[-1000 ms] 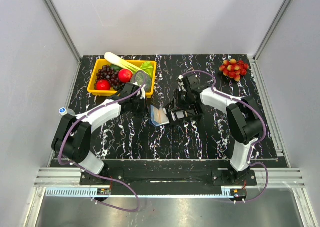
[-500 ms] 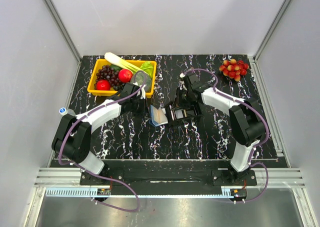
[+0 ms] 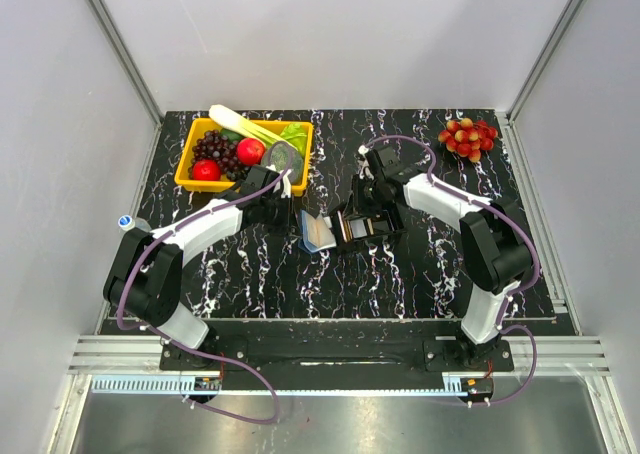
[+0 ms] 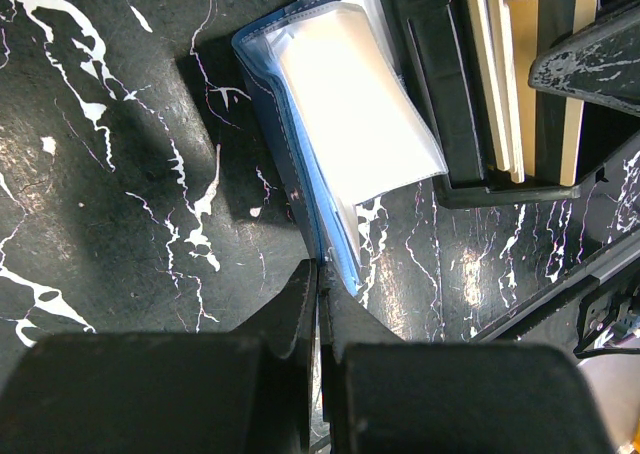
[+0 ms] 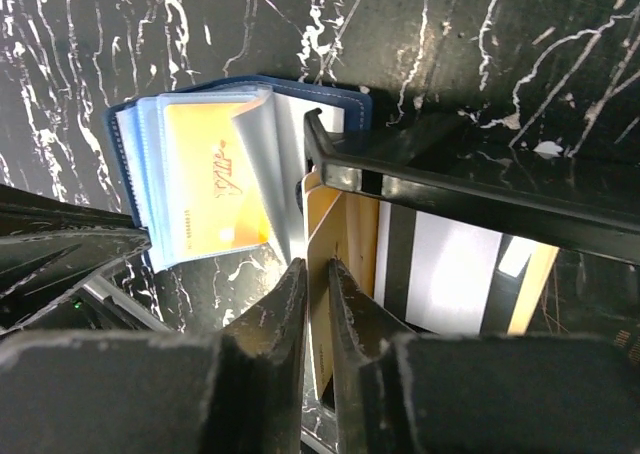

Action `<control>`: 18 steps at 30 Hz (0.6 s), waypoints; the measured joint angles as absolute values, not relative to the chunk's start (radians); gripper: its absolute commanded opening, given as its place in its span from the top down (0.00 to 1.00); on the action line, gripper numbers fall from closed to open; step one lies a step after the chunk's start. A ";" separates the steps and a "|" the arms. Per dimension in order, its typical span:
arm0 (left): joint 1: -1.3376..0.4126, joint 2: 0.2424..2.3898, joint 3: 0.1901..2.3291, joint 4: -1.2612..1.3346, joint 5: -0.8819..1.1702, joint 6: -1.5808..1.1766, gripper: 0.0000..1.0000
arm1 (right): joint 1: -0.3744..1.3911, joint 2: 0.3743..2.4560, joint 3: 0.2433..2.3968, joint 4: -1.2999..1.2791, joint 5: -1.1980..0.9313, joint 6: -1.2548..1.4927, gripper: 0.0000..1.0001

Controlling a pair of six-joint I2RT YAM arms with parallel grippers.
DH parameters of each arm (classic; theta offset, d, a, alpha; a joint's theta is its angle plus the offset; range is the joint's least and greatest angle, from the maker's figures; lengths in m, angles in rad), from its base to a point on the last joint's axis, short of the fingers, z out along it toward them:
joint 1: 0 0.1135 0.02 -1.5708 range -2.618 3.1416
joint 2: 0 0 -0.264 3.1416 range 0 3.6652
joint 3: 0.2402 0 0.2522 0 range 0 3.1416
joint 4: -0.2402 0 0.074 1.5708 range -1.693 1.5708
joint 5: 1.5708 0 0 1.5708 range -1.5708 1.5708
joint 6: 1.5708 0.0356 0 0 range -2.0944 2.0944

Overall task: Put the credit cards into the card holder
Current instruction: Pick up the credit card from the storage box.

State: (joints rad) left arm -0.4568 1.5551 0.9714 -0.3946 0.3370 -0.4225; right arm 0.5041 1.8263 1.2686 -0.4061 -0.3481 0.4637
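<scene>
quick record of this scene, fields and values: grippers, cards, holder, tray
left gripper: shut on the holder's edge
right gripper: shut on a tan card standing in the tray
holder: open on the table, beside the tray
in holder: orange card in a clear sleeve
tray: black, more cards on edge inside
elsewhere: yellow basket of produce far left, red fruit cluster far right

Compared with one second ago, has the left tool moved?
No. The left tool sits at the same spot by the yellow basket's near corner, gripping the card holder.
</scene>
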 measured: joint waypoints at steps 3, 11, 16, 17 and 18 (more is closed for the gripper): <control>-0.457 1.555 0.971 -0.395 0.337 -0.423 1.00 | 0.504 1.826 1.277 -0.406 -0.382 0.463 0.81; -0.457 1.555 0.971 -0.394 0.341 -0.423 1.00 | 0.503 1.826 1.285 -0.412 -0.397 0.457 1.00; -0.457 1.555 0.971 -0.394 0.343 -0.423 1.00 | 0.504 1.826 1.285 -0.424 -0.351 0.451 1.00; -0.457 1.555 0.971 -0.394 0.343 -0.423 1.00 | 0.504 1.826 1.285 -0.433 -0.342 0.448 1.00; -0.457 1.555 0.971 -0.394 0.344 -0.423 1.00 | 0.505 1.826 1.288 -0.445 -0.326 0.444 1.00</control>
